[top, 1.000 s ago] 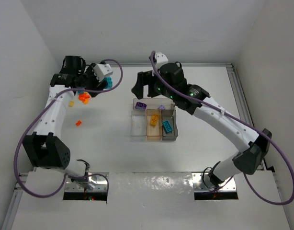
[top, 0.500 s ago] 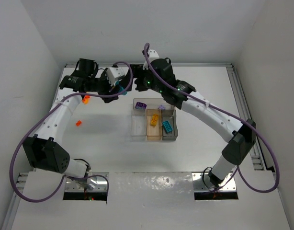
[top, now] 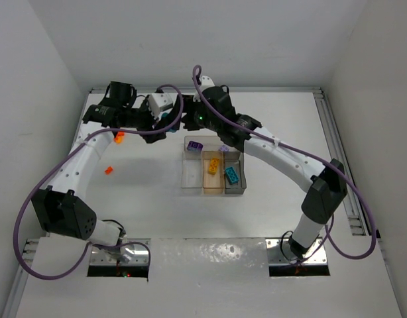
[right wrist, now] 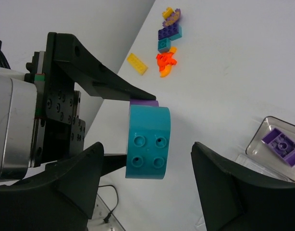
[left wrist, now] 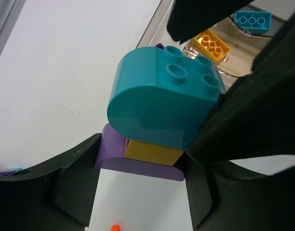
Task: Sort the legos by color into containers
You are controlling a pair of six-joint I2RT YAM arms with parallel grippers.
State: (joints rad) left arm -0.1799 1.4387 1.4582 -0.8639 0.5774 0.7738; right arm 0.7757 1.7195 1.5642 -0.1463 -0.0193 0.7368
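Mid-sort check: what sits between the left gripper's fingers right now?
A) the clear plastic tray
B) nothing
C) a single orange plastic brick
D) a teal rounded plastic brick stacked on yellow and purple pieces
D: in the left wrist view the left gripper clamps a teal rounded plastic brick with a yellow piece and a purple piece beneath it.

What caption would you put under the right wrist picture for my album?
Left pincer holds a teal-topped brick stack, framed by the open right pincer.

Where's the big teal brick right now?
Top view: teal brick clamped in the left tool, left of the tray's far corner, right tool facing it.
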